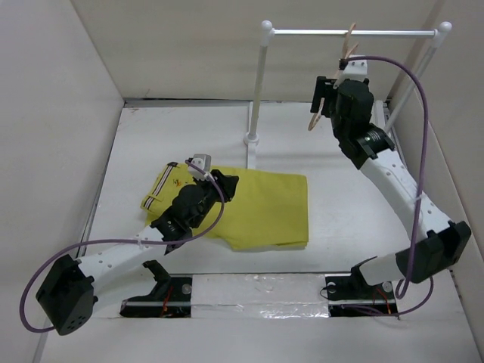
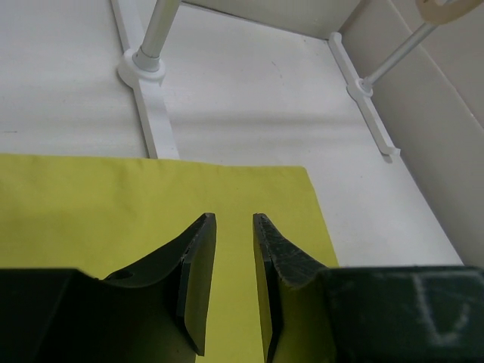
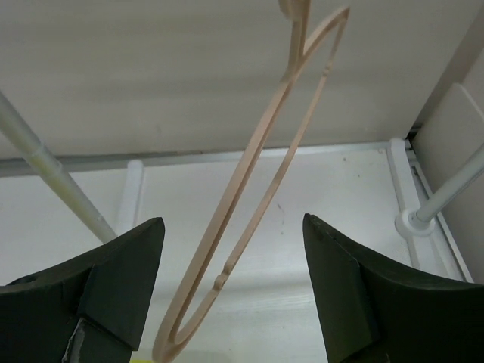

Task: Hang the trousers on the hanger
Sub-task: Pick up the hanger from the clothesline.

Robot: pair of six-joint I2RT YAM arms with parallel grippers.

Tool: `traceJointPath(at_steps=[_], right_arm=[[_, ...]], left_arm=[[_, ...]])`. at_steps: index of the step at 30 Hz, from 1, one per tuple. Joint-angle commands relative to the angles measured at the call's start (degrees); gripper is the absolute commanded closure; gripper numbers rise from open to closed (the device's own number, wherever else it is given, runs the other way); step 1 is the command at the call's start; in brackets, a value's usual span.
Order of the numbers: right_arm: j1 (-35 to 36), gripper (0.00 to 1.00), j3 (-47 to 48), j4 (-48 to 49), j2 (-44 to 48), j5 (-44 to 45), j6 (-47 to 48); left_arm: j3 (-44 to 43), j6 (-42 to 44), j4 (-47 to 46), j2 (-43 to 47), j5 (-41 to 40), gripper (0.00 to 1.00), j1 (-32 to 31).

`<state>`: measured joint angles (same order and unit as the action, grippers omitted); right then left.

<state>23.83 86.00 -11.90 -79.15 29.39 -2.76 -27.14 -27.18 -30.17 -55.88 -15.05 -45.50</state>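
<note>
Top external: the trousers are lying folded flat on the table, striped waistband to the left, just in front of the rail stand and its left foot. The left gripper is hovering over their upper middle; the jaw gap isn't readable from up here. The hanger is hanging by its hook from the middle of the rail, high up & well apart from the trousers. The right gripper is sitting right at the hanger's lower half, w/ the arm hiding most of it.

Left wrist: the left gripper is standing slightly open, w/ a narrow gap & nothing pinched btwn the fingers. The trousers are showing through the gap & spreading under both tips. Their far edge & right corner are lying ahead, w/ the stand's foot just beyond. This view is giving the jaw gap that the top cam is not.

Right wrist: the right gripper is spread wide, gripping nothing. The hanger is hanging as a thin beige loop btwn the two fingers, slanting from top right to lower left, nearer the left-hand finger in this view & apparently touching neither. Only this view is showing that clearance.
</note>
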Motion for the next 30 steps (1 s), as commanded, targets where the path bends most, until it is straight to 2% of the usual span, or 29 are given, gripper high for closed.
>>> traceJointPath(at_steps=[1, 4, 8, 10, 11, 17, 23, 25, 26, 27, 30], right_arm=[[-2.82, 0.22, 4.43, -1.45, -1.43, -0.55, -0.31], [-4.59, 0.27, 5.41, -2.69, -3.64, -3.28, -1.19], [-5.73, 0.44, 1.56, -1.03, -2.76, -3.63, -1.89], [-7.30, 0.49, 0.40, -0.14, -1.97, -4.77, -2.33], [-7.31, 0.56, 0.05, -0.14, -1.88, -5.47, -2.51], [-11.35, 0.61, -1.01, 1.35, -2.06, -11.19, -2.25], [-11.97, 0.65, -0.56, 0.30, -2.32, -13.74, -1.89], [-11.97, 0.69, -1.44, 0.39, -2.06, -14.71, -2.16], [-11.97, 0.76, -2.58, 0.56, -1.97, -15.14, -2.24], [-11.97, 0.79, -3.11, 0.91, -1.45, -15.32, -2.42], [-11.97, 0.83, -5.57, 1.70, -0.30, -15.94, -2.95]], left_arm=[[-0.11, 0.90, -1.29, 2.00, 0.55, 0.76, 0.32], [-0.02, 0.90, -1.64, 2.09, 1.25, 0.76, 0.32], [-0.29, 0.81, -1.47, 1.74, 1.60, 0.76, 0.32], [-0.03, 0.81, -1.90, 1.74, 1.78, 0.76, 0.32], [-0.02, 0.81, -2.08, 1.39, 1.78, 0.76, 0.32], [-0.29, 0.81, -2.08, 0.86, 1.52, 0.76, 0.32], [0.06, 0.81, -2.08, 1.73, 1.60, 0.76, 0.32], [-0.02, 0.81, -2.08, 1.65, 1.43, 0.76, 0.32], [-0.11, 0.81, -1.82, 1.56, 1.43, 0.76, 0.32], [-0.20, 0.72, -1.73, 1.56, 1.60, 0.76, 0.32], [0.24, 0.64, -2.69, 1.65, 2.39, 0.76, 0.32]])
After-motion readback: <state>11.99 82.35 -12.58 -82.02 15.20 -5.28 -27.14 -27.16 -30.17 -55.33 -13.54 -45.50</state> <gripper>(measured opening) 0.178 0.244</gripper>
